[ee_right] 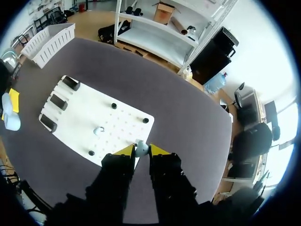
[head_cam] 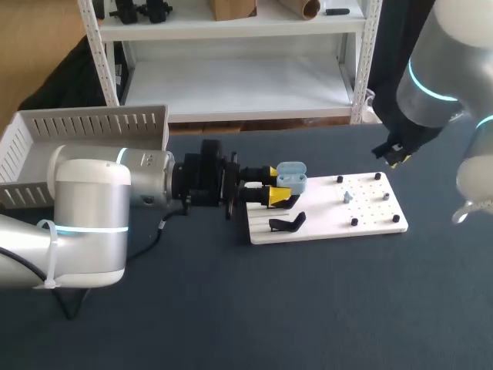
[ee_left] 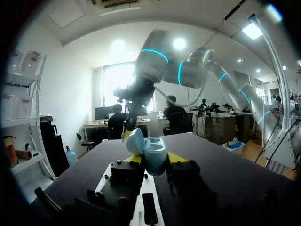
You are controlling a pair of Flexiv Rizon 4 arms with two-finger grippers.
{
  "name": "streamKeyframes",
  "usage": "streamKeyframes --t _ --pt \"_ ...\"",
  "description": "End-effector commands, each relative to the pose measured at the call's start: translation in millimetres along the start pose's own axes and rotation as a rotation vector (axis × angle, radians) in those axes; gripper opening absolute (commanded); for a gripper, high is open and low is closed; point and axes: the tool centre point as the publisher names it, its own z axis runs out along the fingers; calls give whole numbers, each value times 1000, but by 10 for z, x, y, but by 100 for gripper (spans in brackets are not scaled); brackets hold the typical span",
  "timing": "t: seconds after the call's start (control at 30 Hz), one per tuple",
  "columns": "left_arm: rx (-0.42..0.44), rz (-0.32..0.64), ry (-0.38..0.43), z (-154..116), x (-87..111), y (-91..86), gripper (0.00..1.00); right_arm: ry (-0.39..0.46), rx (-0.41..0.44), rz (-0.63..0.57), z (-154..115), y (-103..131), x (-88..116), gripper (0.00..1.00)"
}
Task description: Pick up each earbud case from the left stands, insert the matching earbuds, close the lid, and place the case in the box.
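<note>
Dark tabletop [head_cam: 308, 308]: white board [head_cam: 370, 220] right of centre, box [head_cam: 85, 123] at rear-left corner. Left gripper [head_cam: 273, 185] clamped open case [head_cam: 292, 178]; right gripper [ee_right: 139, 150] clamped earbud [ee_right: 141, 147].

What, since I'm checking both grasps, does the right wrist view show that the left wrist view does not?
Only the right wrist view: the right tool shut on a light blue earbud, a second earbud lying on the white board, and the white box. Only the left wrist view: the right arm seen from outside, and the left tool gripping the open earbud case from both sides. Both: that light blue case and the dark table.
</note>
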Motion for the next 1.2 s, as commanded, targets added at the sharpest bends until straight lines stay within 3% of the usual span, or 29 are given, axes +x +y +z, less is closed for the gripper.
streamKeyframes --t 0.03,0.1,0.33,0.6,1.07,1.2 --pt "0 2 -3 -1 9 7 0 56 110 17 -598 258 90 0" --pt "0 2 -3 -1 9 7 0 80 171 27 -720 345 99 0" --pt "0 2 -3 -1 9 7 0 99 182 107 -1134 710 120 0" --pt "0 2 -3 -1 9 7 0 115 106 146 -1345 1075 161 0" --pt "0 2 -3 -1 9 7 0 115 106 146 -1345 1075 161 0" --pt "0 2 -3 -1 9 7 0 144 14 430 -1421 1173 45 0"
